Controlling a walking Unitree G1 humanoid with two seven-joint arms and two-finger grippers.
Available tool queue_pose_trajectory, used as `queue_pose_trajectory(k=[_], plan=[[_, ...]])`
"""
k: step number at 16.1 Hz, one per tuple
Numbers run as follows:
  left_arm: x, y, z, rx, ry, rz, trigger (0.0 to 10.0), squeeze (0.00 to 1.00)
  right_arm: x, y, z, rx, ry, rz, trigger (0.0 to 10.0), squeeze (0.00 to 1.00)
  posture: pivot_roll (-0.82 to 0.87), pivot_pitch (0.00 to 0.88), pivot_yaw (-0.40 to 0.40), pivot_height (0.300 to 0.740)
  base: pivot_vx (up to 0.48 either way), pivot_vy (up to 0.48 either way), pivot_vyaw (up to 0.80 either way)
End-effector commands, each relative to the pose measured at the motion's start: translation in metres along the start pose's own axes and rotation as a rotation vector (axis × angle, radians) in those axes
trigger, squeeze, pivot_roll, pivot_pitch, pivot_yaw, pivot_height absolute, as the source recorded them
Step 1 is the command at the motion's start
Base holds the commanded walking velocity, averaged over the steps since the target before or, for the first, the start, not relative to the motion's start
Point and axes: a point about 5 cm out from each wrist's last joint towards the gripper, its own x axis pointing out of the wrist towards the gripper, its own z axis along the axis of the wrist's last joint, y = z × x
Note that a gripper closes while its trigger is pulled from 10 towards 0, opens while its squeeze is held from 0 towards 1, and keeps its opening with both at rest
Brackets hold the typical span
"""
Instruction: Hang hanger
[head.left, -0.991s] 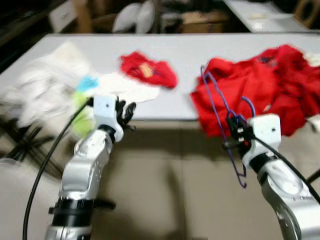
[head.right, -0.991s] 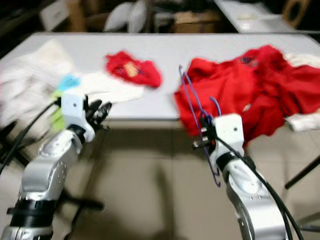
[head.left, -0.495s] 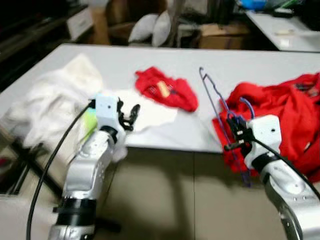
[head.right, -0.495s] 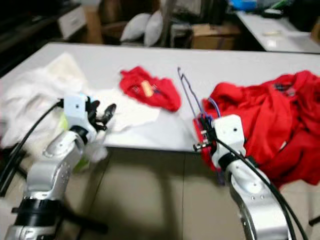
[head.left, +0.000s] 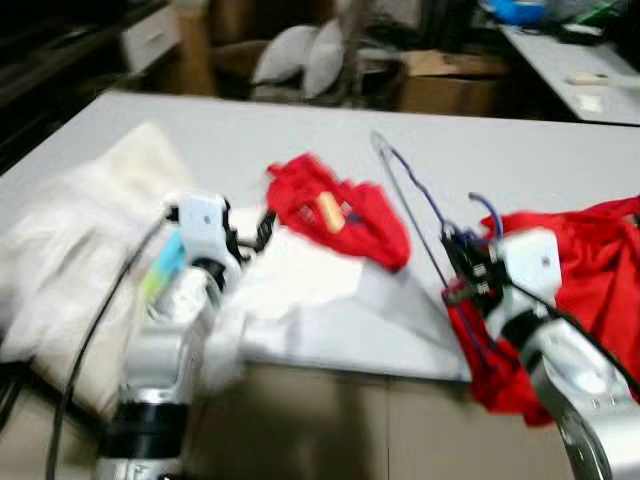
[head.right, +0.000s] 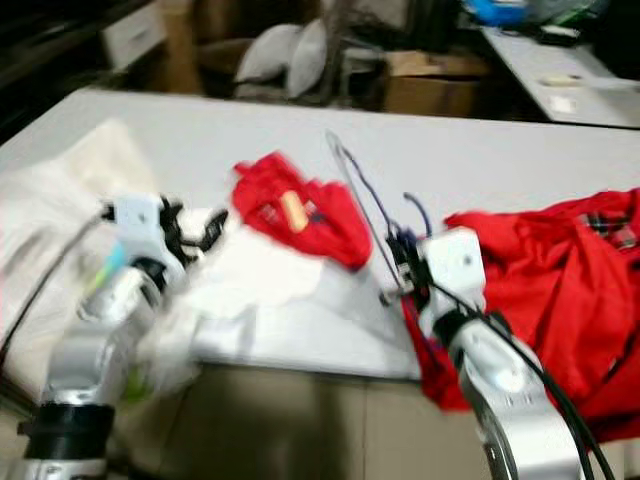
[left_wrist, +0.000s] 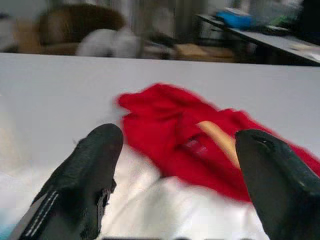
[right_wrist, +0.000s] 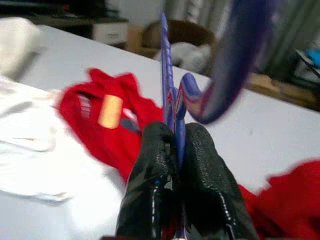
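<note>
Right wrist view: right end effector (right_wrist: 176, 150), 2 black fingers pressed together, pinching 1 purple hanger (right_wrist: 166, 95).
Hanger: 1, held tilted above the worktop (head.left: 250, 135) edge, hook beside the large red garment (head.left: 590, 270).
Left end effector (left_wrist: 180, 175): 2 fingers spread apart, holding nothing, over the white cloth (head.left: 300, 285).
Red garments: 2, the small red garment (head.left: 340, 215) at mid-worktop, the large one on the right.
White pile (head.left: 70, 240): 1, on the left.

Thin purple wire hanger (head.left: 415, 205), tilted, pinched in right gripper (right_wrist: 175, 150).
</note>
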Motion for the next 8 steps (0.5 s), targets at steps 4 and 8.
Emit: queue_pose_trajectory(k=[4,8], plan=[[0.013,-0.023,0.008,0.007,-0.028,-0.072,10.0,0.22,-0.005,-0.008,-0.002,0.029,0.001,-0.043,10.0,0.0,-0.16,0.0,0.047,0.74,0.269,0.0,-0.72],[0.008,-0.009,0.009,0.033,-0.032,-0.063,10.0,0.0,-0.003,0.008,-0.001,0.04,-0.009,0.014,10.0,0.0,-0.15,0.0,0.067,0.74,0.0,0.36,0.0]])
